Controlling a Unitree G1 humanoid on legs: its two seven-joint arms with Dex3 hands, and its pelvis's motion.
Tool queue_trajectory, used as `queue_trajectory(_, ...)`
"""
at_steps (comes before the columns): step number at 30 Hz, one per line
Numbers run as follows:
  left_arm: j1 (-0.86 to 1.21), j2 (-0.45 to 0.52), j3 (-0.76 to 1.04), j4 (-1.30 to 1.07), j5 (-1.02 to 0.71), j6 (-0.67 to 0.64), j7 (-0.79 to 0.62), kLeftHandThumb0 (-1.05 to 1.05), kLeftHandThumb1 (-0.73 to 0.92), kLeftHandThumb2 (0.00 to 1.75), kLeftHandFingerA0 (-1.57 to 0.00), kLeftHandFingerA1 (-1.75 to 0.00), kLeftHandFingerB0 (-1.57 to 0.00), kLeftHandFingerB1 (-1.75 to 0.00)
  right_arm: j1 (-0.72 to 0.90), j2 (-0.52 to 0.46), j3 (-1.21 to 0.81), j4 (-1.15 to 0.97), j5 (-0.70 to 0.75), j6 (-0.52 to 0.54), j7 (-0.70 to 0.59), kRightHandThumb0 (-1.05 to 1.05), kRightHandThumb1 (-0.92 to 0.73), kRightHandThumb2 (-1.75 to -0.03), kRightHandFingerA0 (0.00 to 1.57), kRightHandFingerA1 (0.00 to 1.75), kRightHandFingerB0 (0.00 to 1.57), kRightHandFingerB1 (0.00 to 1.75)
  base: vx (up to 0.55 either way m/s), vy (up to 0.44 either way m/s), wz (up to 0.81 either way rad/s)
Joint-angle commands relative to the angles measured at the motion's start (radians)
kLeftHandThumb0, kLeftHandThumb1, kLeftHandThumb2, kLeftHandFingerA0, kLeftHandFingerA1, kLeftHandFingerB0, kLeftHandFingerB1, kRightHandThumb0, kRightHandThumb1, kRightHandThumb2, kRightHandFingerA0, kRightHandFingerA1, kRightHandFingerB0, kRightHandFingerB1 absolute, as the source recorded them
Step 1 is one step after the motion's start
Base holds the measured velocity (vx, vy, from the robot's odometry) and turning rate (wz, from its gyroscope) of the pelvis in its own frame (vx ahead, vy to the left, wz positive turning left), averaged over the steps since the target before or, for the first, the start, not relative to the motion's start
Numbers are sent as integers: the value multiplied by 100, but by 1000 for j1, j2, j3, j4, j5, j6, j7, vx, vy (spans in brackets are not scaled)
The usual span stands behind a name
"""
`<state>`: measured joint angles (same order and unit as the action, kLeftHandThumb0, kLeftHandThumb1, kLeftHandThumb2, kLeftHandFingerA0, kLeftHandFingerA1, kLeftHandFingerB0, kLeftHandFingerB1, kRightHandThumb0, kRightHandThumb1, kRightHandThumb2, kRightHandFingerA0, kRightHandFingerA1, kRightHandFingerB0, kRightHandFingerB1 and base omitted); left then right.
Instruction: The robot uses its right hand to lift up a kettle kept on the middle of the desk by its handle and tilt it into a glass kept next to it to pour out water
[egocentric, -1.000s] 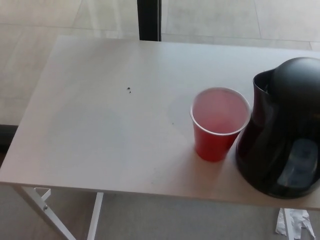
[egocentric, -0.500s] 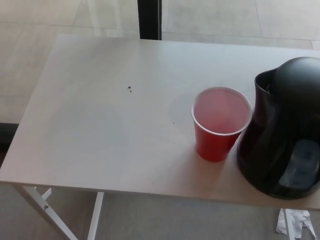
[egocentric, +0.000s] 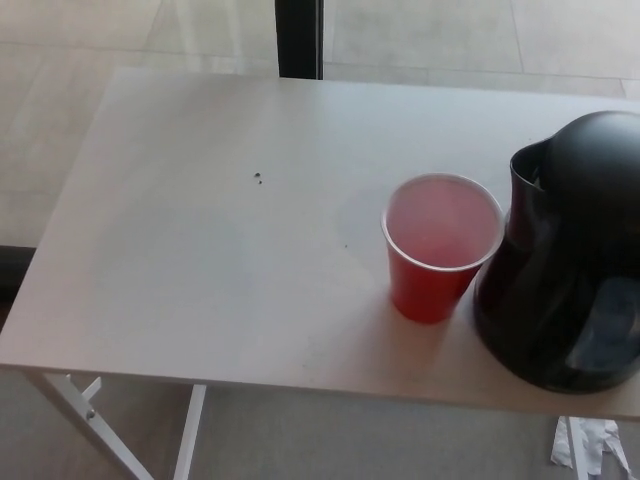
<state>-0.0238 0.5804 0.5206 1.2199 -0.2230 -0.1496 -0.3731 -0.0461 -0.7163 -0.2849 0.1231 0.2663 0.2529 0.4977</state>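
Kettle (egocentric: 565, 260) sits at the right edge of frame, lower right, black and glossy, upright on the desk (egocentric: 200, 250). Its right side is cut off by the frame edge, so I can't see the handle from here. Spout lip points toward upper left, on the cup side.

Just left of it, touching or nearly so, can't tell which, is the cup (egocentric: 441, 245). It's a red plastic cup w/ a pale inside, not a glass as the task says. Upright, open mouth up. Inside looks pinkish; can't tell if there's any liquid in it.

Neither robot hand shows, left or right, so I can't say anything about finger state.

Progress, my read: nothing done yet. Kettle not gripped, not lifted, no tilt, no pour. All steps left: reach in w/ right hand from the right side, take the handle, lift, tip the spout over the cup.

Rest of the white desk is mostly bare, one tiny dark speck (egocentric: 259, 179) upper centre-left. White desk leg (egocentric: 85, 415) lower left, crumpled white paper (egocentric: 590, 445) on the floor lower right.

Labels/writing: none readable on kettle or cup.
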Motion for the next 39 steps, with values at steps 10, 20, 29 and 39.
queue_trajectory(10, 2, 9, -4, 6, -8, -28, 0, -82, 80, 64, -49, -53, -30, -39, -40, 7, 3, 41, -59, -6, -18, -71, -42, -78, 0, 15, 0, 6, 0, 0, 0)
queue_trajectory(20, 0, 7, -6, 9, -12, -19, 3, -86, 66, 103, -44, -59, -26, -50, -111, 119, -45, 18, -34, 45, -133, -57, -47, -75, 24, 47, 11, 38, 0, 0, 0)
queue_trajectory(29, -3, 1, -14, 5, -8, -15, 5, -84, 68, 106, -45, -61, -28, -51, -59, 163, -36, -55, -88, 63, -185, -48, -58, -57, 71, 52, 30, 32, 0, 0, 0)
queue_trajectory(39, -5, 9, -40, 5, 8, -19, 19, -81, 68, 106, -45, -60, -28, -52, -17, 131, -8, -74, -115, 78, -158, -27, -66, -59, 86, 74, 40, 38, 0, 0, 0)
